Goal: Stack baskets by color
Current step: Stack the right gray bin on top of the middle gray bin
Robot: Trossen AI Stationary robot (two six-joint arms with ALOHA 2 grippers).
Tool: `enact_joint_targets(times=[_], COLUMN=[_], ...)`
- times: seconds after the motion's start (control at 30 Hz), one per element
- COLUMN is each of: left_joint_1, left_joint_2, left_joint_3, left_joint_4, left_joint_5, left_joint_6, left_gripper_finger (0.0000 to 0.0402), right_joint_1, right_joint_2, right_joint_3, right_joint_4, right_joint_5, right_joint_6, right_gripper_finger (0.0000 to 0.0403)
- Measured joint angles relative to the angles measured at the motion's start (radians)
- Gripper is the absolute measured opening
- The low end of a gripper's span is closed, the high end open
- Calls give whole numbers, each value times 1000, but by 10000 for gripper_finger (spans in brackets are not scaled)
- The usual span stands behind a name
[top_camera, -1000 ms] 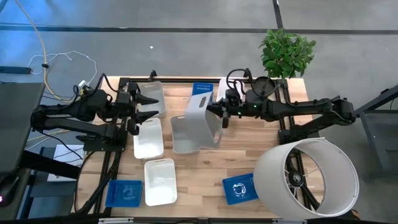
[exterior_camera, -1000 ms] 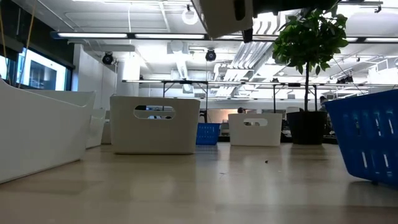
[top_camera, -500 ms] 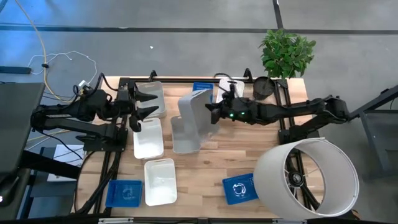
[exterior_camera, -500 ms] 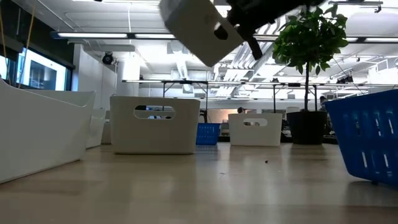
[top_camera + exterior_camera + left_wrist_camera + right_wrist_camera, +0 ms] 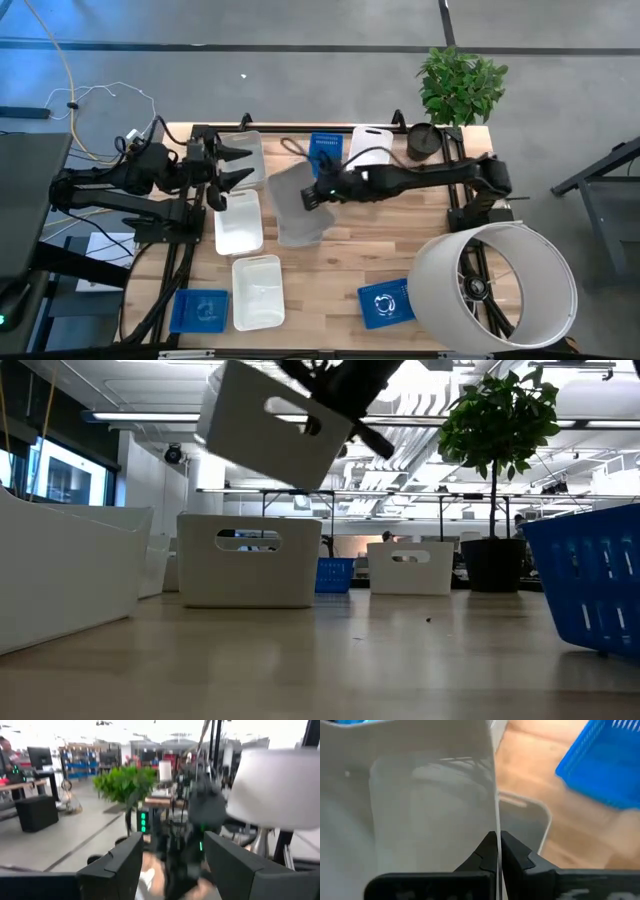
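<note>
My right gripper (image 5: 312, 193) is shut on a pale grey-white basket (image 5: 285, 188), which hangs tilted in the air over the table's middle (image 5: 275, 435). Right below it, another pale basket (image 5: 300, 232) stands on the table. My left gripper (image 5: 235, 165) stands open and level at the table's left, touching nothing, above a white basket (image 5: 238, 222) and next to a grey one (image 5: 245, 148). More baskets lie about: white (image 5: 258, 292), (image 5: 372, 140), and blue (image 5: 199, 310), (image 5: 385, 303), (image 5: 325, 148). My right gripper holds the basket by the upper edge of one wall (image 5: 496, 827), with one finger (image 5: 487, 849) inside the basket and the other outside. The fingers come from the table's right, slanting down. The basket is lifted clear and tilted, its handle-slot side (image 5: 285, 408) toward the near edge.
A big white lampshade (image 5: 495, 285) with the lamp's fitting inside takes up the near right corner. A black plant pot (image 5: 425, 140) with a green plant (image 5: 460, 85) stands at the far right. Bare wood shows at the table's middle near side (image 5: 330, 280).
My right gripper has carried the basket toward the table's left and somewhat down, tipping from level to slanting down and rolling. The basket has turned with it and now hangs over the pale basket on the table. The left gripper has kept its place.
</note>
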Motion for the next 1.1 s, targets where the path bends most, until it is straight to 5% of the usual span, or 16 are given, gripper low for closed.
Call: enact_joint_targets(times=[0.43, 0.7, 1.1], left_joint_1=[0, 0, 0], left_joint_2=[-14, -14, -13], left_joint_3=[0, 0, 0], left_joint_4=[109, 107, 101], left_joint_5=[-14, -16, -18], left_joint_6=[16, 16, 16], left_gripper_finger=[197, 197, 197], right_joint_1=[61, 60, 44], right_joint_2=[155, 150, 150], right_joint_3=[79, 79, 79], right_joint_4=[-160, -304, -197], right_joint_5=[0, 16, 18], right_joint_6=[321, 362, 301], right_gripper_finger=[0, 0, 0])
